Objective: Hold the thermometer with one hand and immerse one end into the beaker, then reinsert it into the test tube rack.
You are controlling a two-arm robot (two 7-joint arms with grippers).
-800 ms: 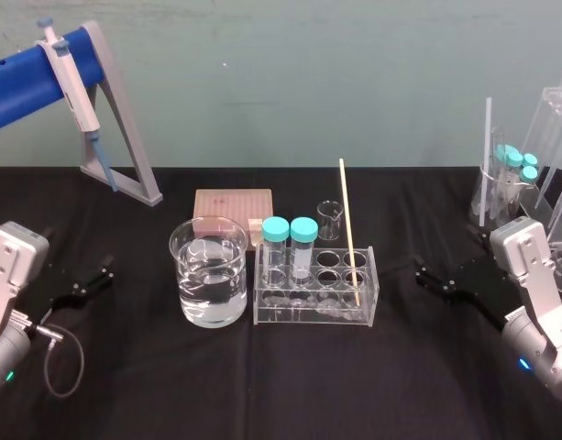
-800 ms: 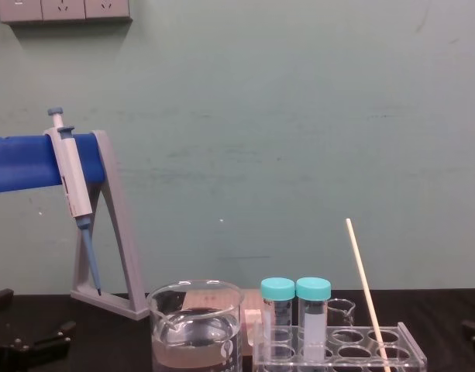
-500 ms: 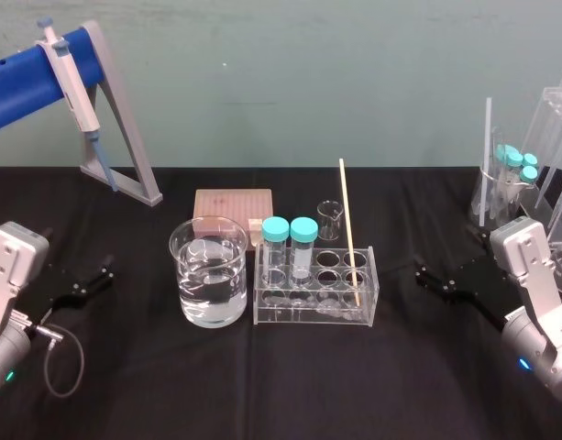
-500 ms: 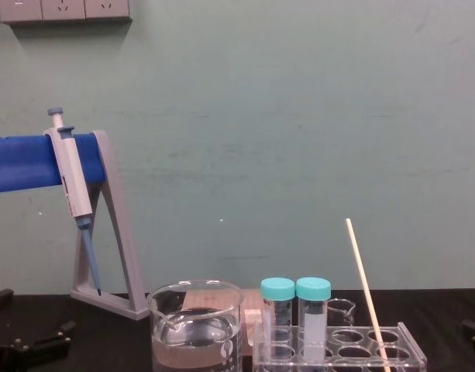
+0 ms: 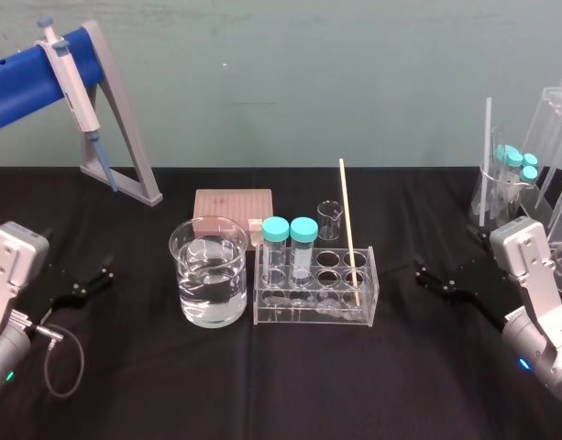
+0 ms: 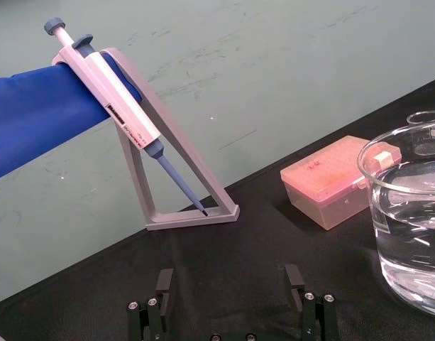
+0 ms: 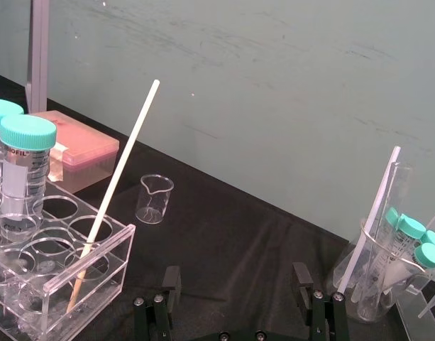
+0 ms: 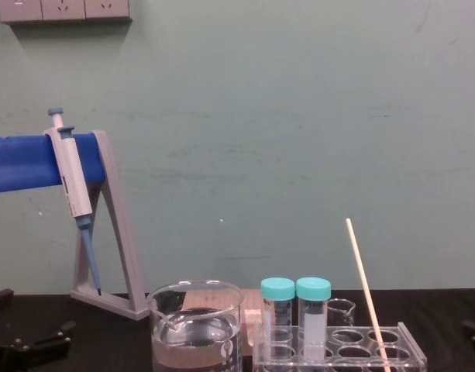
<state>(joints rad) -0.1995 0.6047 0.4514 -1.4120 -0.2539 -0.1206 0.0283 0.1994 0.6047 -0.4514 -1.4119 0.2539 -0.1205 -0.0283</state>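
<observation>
I see the beaker [image 5: 208, 302] as clear, glossy glass and the test tube rack [image 5: 308, 316] as smooth transparent plastic with bright edges. The thermometer [image 5: 349, 229] reads as a matt, pale, wood-like rod. The tablecloth [image 5: 262, 394] is matt black fabric, slightly wrinkled, and the pipette stand [image 6: 192, 218] looks like dull grey plastic.

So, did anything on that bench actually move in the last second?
Nothing visibly changed. The thermometer still leans in the test tube rack, with the beaker beside the rack. The left tool and the right tool stay open and holding nothing, one out to each side.
</observation>
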